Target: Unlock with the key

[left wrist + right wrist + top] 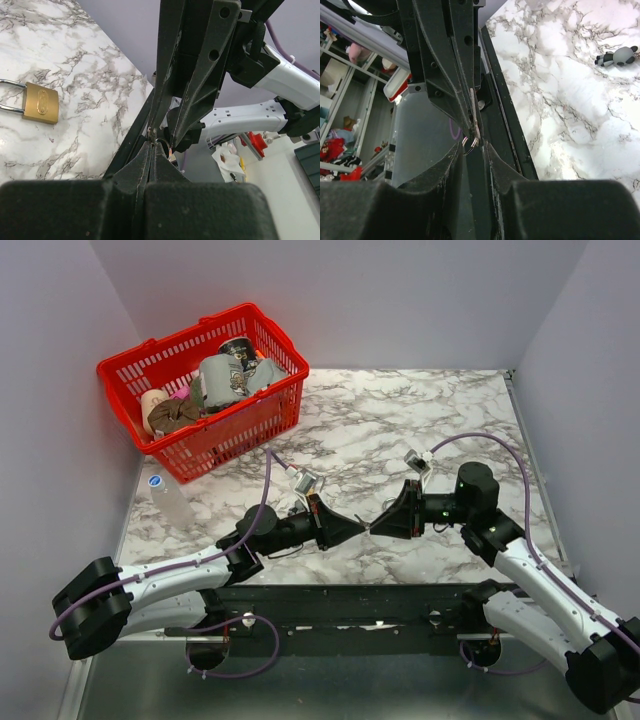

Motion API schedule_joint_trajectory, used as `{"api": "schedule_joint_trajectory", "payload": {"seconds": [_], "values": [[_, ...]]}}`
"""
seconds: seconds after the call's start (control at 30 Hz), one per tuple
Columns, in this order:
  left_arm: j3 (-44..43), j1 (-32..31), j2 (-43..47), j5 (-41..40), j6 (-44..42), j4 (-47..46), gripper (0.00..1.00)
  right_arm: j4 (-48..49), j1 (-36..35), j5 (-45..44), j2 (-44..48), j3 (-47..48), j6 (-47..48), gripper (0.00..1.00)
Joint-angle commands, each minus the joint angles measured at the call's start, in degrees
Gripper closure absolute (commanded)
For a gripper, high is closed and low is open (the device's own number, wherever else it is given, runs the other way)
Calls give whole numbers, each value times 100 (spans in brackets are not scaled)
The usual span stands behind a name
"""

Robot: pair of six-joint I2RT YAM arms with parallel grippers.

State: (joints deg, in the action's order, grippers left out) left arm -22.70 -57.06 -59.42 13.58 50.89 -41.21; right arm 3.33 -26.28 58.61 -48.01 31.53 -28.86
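Over the table's front edge my two grippers meet tip to tip. My left gripper [357,527] [151,144] is shut on the key [475,114], whose thin silver blade shows edge-on between the left fingers; its head is hidden. A small metal key ring [168,146] [469,143] hangs at the left fingertips. My right gripper [379,528] [472,146] is open, its two pads standing on either side of the ring with a narrow gap between them. A brass padlock [41,103] with a silver shackle lies flat on the marble table [400,410], apart from both grippers.
A red basket [180,341] full of toys stands at the back left. A clear plastic bottle [170,500] stands in front of it. A small panda figure [617,56] lies on the marble. The black frame rail [350,602] runs just below the grippers.
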Motion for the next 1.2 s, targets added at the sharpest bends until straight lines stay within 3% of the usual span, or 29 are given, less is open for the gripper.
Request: {"api": "schedule_joint_trajectory", "payload": {"seconds": [0.0, 0.3, 0.5, 0.87, 1.07, 1.17], "values": [[-50, 28, -17, 118, -9, -221, 100, 141, -26, 256, -68, 55, 12, 69], [-103, 28, -96, 215, -18, -238, 100, 255, -79, 256, -156, 90, 12, 69], [-138, 37, -79, 232, -53, -221, 100, 264, -88, 274, -200, 73, 12, 75], [-191, 28, -149, 215, -53, -247, 100, 484, -114, 318, -253, -15, -128, 99], [-314, 37, -254, 215, -88, -72, 100, 528, -114, -42, -218, -68, -155, 99], [-332, 37, -220, 136, -123, 139, 75, 484, -123, -420, -191, -103, -190, 99]]}}
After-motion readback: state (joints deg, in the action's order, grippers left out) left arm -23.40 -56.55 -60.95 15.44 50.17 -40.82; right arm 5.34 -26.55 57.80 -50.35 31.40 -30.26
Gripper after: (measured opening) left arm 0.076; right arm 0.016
